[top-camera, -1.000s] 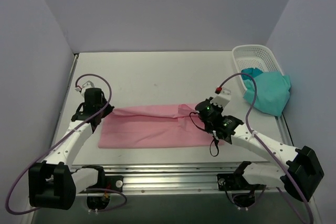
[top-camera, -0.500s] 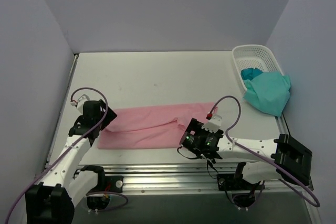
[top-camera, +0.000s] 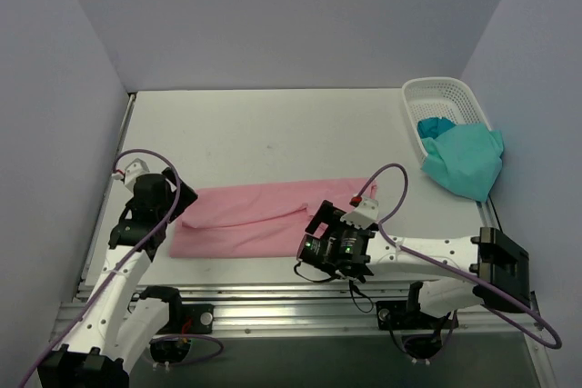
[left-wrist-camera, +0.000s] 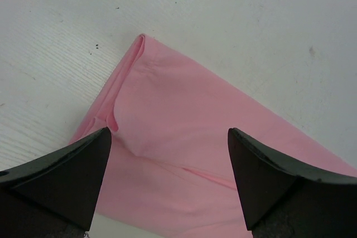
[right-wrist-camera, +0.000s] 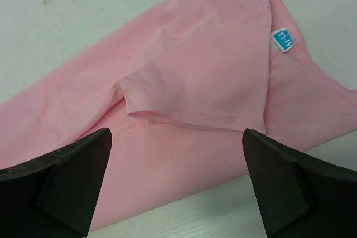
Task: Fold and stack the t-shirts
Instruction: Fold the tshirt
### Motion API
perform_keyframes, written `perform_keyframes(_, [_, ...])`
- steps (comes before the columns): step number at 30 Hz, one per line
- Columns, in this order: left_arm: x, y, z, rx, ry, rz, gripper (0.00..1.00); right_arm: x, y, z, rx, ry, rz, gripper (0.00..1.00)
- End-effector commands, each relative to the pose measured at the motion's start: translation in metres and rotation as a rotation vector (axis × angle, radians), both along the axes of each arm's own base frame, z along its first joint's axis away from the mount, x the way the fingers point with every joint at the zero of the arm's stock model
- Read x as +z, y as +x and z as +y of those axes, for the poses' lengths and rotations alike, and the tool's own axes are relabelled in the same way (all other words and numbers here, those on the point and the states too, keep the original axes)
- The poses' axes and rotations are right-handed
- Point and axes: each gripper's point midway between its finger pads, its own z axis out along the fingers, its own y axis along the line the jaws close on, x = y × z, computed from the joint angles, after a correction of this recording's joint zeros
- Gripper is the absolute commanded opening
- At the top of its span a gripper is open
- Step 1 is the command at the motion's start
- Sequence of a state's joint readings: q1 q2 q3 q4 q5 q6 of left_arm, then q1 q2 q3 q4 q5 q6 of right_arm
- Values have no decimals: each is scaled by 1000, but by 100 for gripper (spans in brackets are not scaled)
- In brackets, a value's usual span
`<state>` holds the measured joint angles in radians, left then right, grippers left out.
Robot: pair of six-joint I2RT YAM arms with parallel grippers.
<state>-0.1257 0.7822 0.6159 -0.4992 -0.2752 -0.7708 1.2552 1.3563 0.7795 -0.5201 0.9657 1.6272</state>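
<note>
The pink t-shirt [top-camera: 241,220] lies flat as a long band across the near half of the table [top-camera: 273,124], running from 9 to 3 o'clock. A sleeve is folded in over the body. Its small blue-and-white label [right-wrist-camera: 281,40] sits by the neckline, at 2 o'clock in the right wrist view.

The left gripper [left-wrist-camera: 168,135] hangs above the shirt's 9 o'clock end with its jaws spread wide, gripping nothing. The right gripper [right-wrist-camera: 177,133] hangs over the sleeve near the 4 o'clock end — likewise wide apart and empty.

At 2 o'clock from the pink shirt, well apart, the teal t-shirt [top-camera: 466,159] spills out of the near end of a white lattice basket [top-camera: 436,90].
</note>
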Motion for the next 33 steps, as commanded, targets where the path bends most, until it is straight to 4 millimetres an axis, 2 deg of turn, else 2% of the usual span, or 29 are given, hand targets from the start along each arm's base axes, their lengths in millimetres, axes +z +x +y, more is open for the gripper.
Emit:
perform_keyframes(1, [32, 29, -11, -70, 5, -93, 94, 24, 1, -24, -27, -19, -80, 98])
perform_keyframes(3, [30, 45, -19, -95, -13, -98, 94, 25, -3, -32, -30, 5, -80, 91])
perform_keyframes(4, [28, 50, -27, -131, -39, -99, 95, 21, -4, -37, -28, -3, -76, 84])
perform_keyframes(5, [37, 63, -36, -163, -58, -157, 96, 21, -5, -38, -26, 0, -76, 73])
perform_keyframes(6, [31, 71, -52, -226, -87, -149, 97, 23, -5, -41, -28, 13, -83, 70])
perform_keyframes(8, [29, 89, -71, -274, -83, -161, 98, 23, -4, -47, -41, 8, -92, 63])
perform_keyframes(9, [28, 91, -90, -325, -76, -155, 98, 24, -2, -50, -51, 2, -99, 61])
perform_keyframes(10, [40, 101, -101, -350, -69, -180, 98, 24, 1, -49, -51, -3, -97, 58])
perform_keyframes(11, [31, 110, -113, -389, -54, -161, 99, 23, 7, -54, -75, -13, -94, 46])
perform_keyframes(12, [32, 113, -130, -435, -55, -161, 100, 20, 10, -55, -80, -13, -71, 39])
perform_keyframes(13, [44, 122, -141, -461, -57, -188, 100, 20, 18, -49, -54, -17, -62, 33])
perform_keyframes(14, [33, 127, -150, -490, -51, -160, 100, 13, 27, -60, -89, -24, -42, 17])
perform_keyframes(15, [32, 131, -157, -505, -50, -153, 98, 9, 32, -61, -84, -19, -25, 10])
perform_keyframes(16, [46, 140, -168, -527, -52, -203, 95, 6, 39, -51, -41, 12, -9, 0])
perform_keyframes(17, [40, 144, -173, -540, -46, -190, 95, 2, 45, -51, -37, 22, 1, 0])
perform_keyframes(18, [41, 148, -177, -546, -42, -194, 94, -7, 52, -64, -67, 17, 21, 0])
perform_keyframes(19, [42, 151, -180, -552, -40, -195, 95, -9, 60, -56, -47, 61, 27, 0])
perform_keyframes(21, [42, 161, -188, -570, -39, -194, 94, -23, 70, -67, -65, 23, 74, 0])
perform_keyframes(22, [42, 164, -189, -572, -35, -189, 94, -23, 77, -63, -63, 40, 67, 0])
perform_keyframes(23, [35, 168, -191, -575, -28, -174, 94, -33, 79, -61, -54, 26, 98, 0])
perform_keyframes(25, [39, 175, -193, -579, -27, -185, 94, -37, 88, -57, -52, 35, 103, 0])
perform_keyframes(26, [36, 177, -195, -581, -25, -179, 94, -51, 88, -54, -38, 33, 139, 0])
perform_keyframes(28, [36, 181, -197, -587, -24, -182, 94, -61, 98, -47, -25, 61, 153, 0])
perform_keyframes(29, [34, 183, -197, -588, -21, -179, 94, -80, 97, -43, -7, 58, 206, 0])
perform_keyframes(31, [35, 186, -198, -591, -12, -182, 93, -90, 108, -38, -3, 74, 223, 0])
perform_keyframes(32, [33, 188, -198, -593, -10, -177, 94, -106, 108, -39, -6, 55, 259, 0])
perform_keyframes(33, [34, 189, -197, -593, -6, -177, 94, -113, 109, -37, 8, 58, 281, 0])
